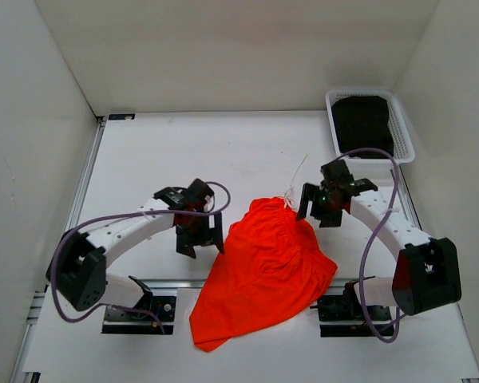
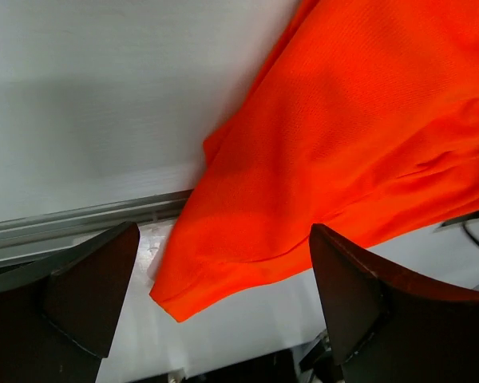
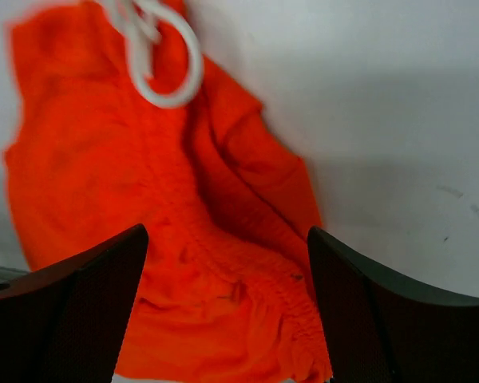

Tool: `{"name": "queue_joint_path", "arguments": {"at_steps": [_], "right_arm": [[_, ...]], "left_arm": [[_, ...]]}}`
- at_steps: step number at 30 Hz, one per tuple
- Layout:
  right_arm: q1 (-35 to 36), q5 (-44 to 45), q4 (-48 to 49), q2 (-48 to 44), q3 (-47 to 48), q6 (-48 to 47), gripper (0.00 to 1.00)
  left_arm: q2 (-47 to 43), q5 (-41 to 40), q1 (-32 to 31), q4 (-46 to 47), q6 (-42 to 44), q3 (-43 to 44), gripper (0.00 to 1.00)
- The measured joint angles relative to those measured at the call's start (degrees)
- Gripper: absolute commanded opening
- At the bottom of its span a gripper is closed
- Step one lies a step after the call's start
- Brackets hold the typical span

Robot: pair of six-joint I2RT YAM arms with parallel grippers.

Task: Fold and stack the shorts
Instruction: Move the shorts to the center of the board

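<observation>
Centre-near on the counter, the shorts lie in a loose diagonal heap, not flat. The gathered waistband is at the far end, and one leg hem trails across the metal rail by the arm bases. The white drawstring runs off the waistband toward the far side. Your left pincer sits just beside the left edge of the fabric, jaws spread wide and nothing held; its wrist view shows orange cloth lying below and between the fingers, not pinched. Your right pincer hangs at the waistband end, jaws also well apart and empty, with the elastic gathers and the drawstring loop under it. My read: both arms flank the cloth so each can take a waistband corner or side seam and pull it flat before any fold. No fold is done yet, so you're early in the task. The white basket at the far right holds a dark garment, probably the stack target, though I can't tell what it is. Watch the cord: it could snag a finger on the next grab.
</observation>
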Motion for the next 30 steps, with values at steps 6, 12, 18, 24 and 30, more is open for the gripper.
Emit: {"name": "queue_joint_path", "arguments": {"at_steps": [6,12,18,24,30], "right_arm": [[5.07,-2.54,1.7,3.41,-6.25,1.46,0.71],[9.64,-4.13,6.1,6.75,-5.92,1.46,0.0],[11.04,-3.02,4.17,6.62,0.2,1.29,0.0],[11.04,0.5,0.17,6.6,21.46,-1.55,0.0],[10.75,3.69,-0.57,4.66,39.26,-5.11,0.0]], "left_arm": [[10.91,1.99,-9.62,4.0,-2.49,-1.22,0.89],[17.64,2.08,-11.32,6.58,-3.1,-0.46,0.1],[18.4,-1.29,-5.42,2.08,-0.31,6.62,0.1],[17.16,-10.36,5.4,-7.61,3.19,31.69,0.1],[14.75,-13.94,14.03,-14.1,7.3,55.21,0.1]]}}
